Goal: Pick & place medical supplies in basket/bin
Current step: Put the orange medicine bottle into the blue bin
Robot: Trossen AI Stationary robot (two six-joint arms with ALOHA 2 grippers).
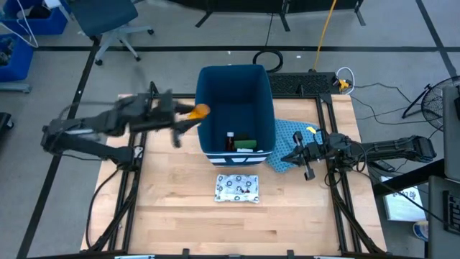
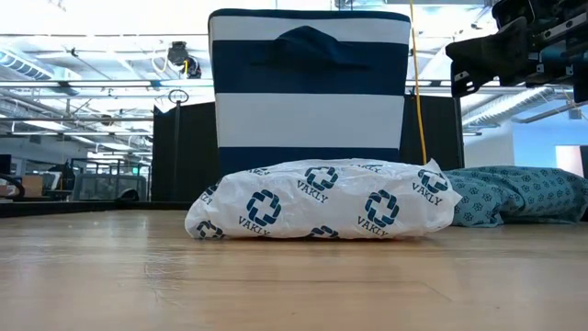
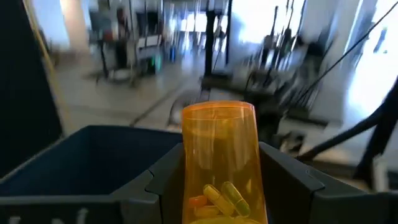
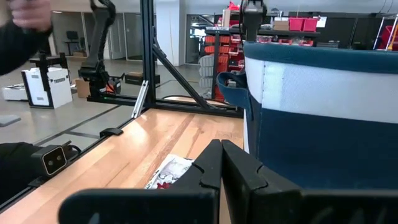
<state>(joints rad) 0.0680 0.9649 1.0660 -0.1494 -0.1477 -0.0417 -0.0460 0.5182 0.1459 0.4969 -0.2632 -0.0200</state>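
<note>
Plainly, the only writing we can read is on the flat white packet [image 2: 322,202], whose blue pattern repeats what looks like the word "VAKLY"; it lies on the wooden table [image 1: 180,216] just in front of the dark-blue bin [image 1: 237,108]. We see the left gripper [image 1: 188,115] clamped on the orange vial [image 3: 219,162], which stands upright between the two fingers with yellow capsules showing at its bottom. In the high view the vial sits at the bin's left rim, well above the table. Inside the bin we make out a red bottle [image 1: 230,141] and a green block [image 1: 245,143] on the floor near the front wall. Our right gripper [image 1: 296,157] waits over the blue patterned cloth [image 1: 287,137] beside the bin's right side, fingers pressed together on nothing.
</note>
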